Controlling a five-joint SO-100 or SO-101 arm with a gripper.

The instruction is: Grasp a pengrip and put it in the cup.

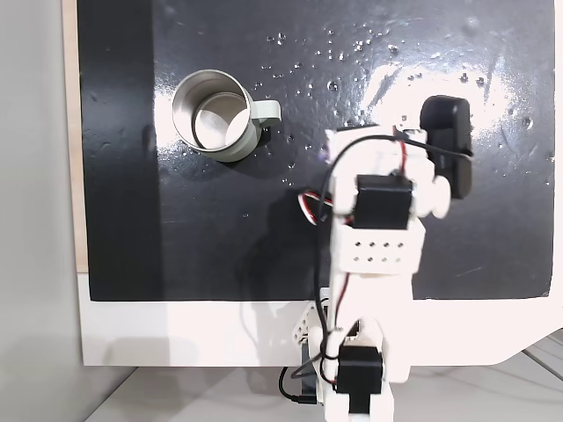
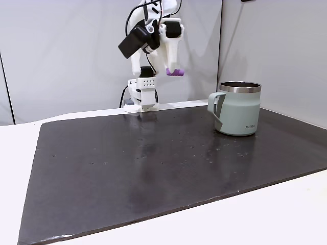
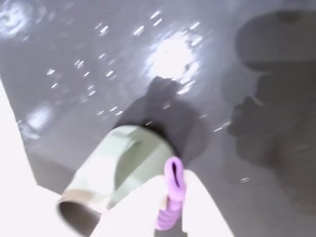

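Observation:
High above the mat in a fixed view, my gripper (image 2: pixel 172 68) is shut on the pengrip (image 2: pixel 175 72), a small purple ribbed tube lying sideways at the fingertips. The wrist view shows the pengrip (image 3: pixel 172 190) pinched between two white fingers (image 3: pixel 197 207), with the cup (image 3: pixel 121 170) below and to the left, blurred. The cup (image 2: pixel 238 109), pale grey-green with a steel rim, stands upright on the mat, its handle facing the arm. From above, the cup (image 1: pixel 214 113) has a shiny inside with nothing in it and sits left of the arm (image 1: pixel 380 224).
A black mat (image 2: pixel 153 163) covers most of the white table (image 1: pixel 176 334) and glares under the light. The arm's base (image 2: pixel 143 94) stands at the mat's far edge. A black camera housing (image 1: pixel 447 141) rides on the wrist. Grey walls close the back.

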